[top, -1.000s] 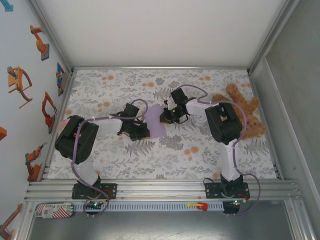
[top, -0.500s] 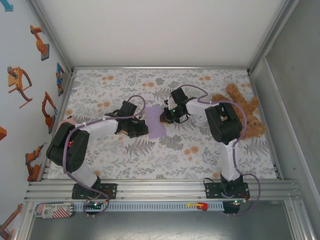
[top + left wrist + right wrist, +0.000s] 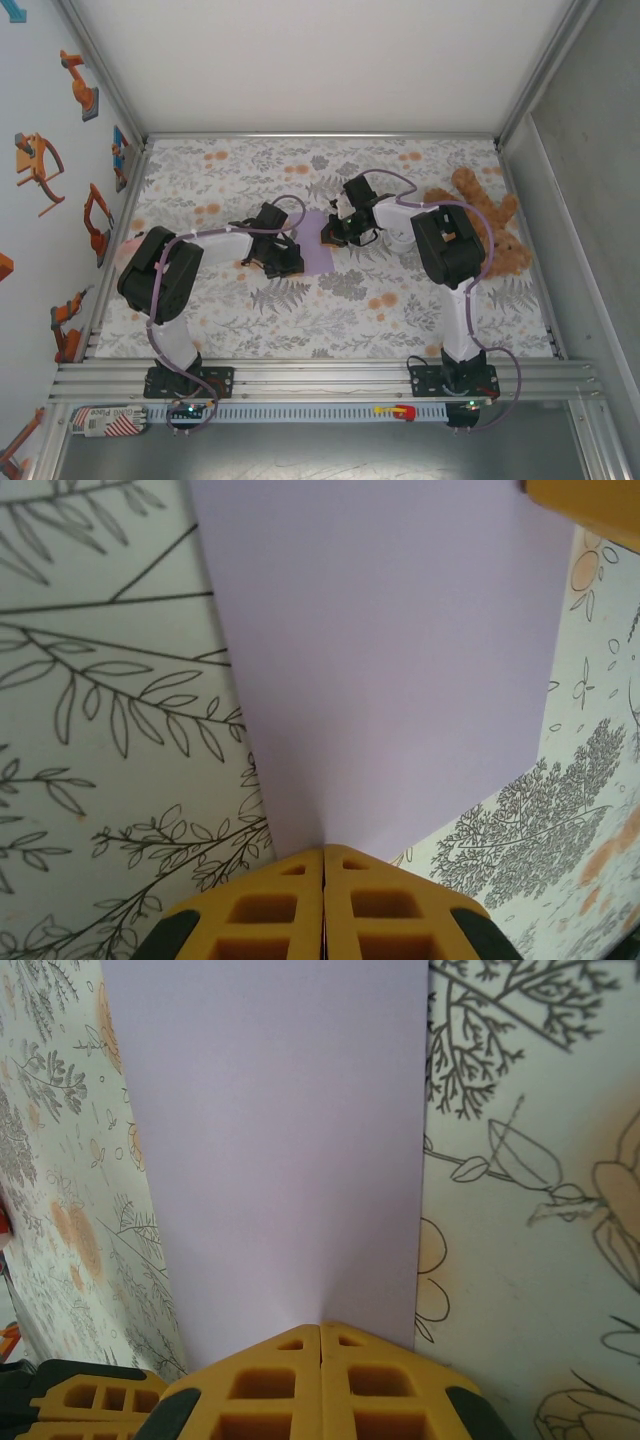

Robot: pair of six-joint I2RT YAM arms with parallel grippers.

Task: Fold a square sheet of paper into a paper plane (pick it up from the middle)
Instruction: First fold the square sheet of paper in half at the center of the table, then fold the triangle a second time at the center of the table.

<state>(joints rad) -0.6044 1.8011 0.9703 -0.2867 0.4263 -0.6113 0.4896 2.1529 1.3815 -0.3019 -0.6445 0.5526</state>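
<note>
Lavender square sheet of paper (image 3: 318,255), mid-table on flower-patterned tablecloth (image 3: 350,300), pinched at opposite edges by left gripper (image 3: 323,852) and right gripper (image 3: 320,1326), yellow fingers (image 3: 270,910) pressed fully together. From above, largely visible between both grippers; pinched edges themselves lost behind those fingers.

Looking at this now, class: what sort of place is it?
Probably a robot lab work cell: left arm and right arm bolted to a metal rail, enclosing walls, a flowered tablecloth, a teddy.
</note>
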